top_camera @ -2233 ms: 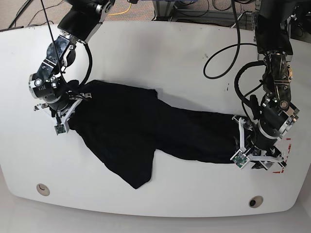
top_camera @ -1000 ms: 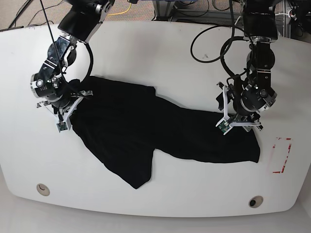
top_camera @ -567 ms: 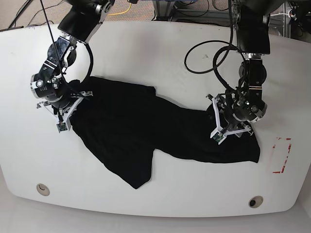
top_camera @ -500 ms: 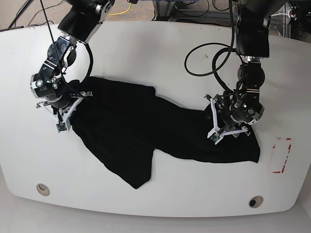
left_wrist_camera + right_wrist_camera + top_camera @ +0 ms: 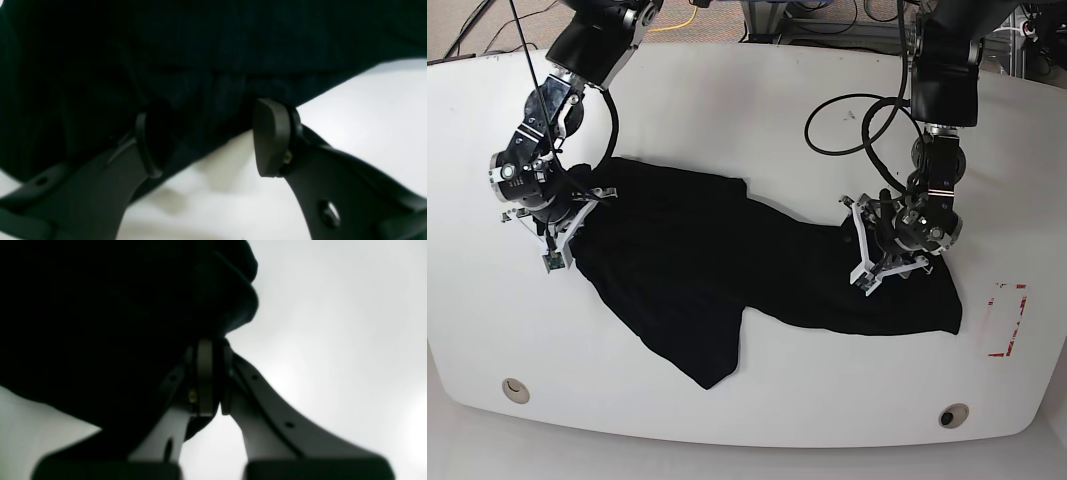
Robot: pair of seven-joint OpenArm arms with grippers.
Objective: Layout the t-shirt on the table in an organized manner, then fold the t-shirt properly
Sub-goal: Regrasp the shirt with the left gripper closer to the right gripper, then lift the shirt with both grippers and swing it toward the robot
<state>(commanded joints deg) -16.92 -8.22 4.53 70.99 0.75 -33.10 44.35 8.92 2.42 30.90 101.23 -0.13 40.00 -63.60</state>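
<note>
The black t-shirt [image 5: 727, 260] lies wrinkled in a long diagonal band across the white table [image 5: 747, 110]. At the shirt's left end my right gripper [image 5: 570, 232] is shut on a bunch of cloth; in its wrist view the fingertips [image 5: 206, 373] pinch the t-shirt [image 5: 100, 306]. My left gripper [image 5: 889, 268] sits low over the shirt's right part. In its wrist view that gripper [image 5: 210, 140] is open, one finger [image 5: 272, 136] at the t-shirt [image 5: 200, 50] edge and the other on the cloth, with the hem lying between them.
A red tape rectangle [image 5: 1005, 320] marks the table right of the shirt's end. Two round holes [image 5: 515, 389] [image 5: 953, 414] sit near the front edge. Black cables [image 5: 857, 110] loop above the table behind the left arm.
My left gripper left the shirt's right end by the red tape, rose, then moved left and down onto the shirt's upper right edge. The right arm stayed put, still gripping.
</note>
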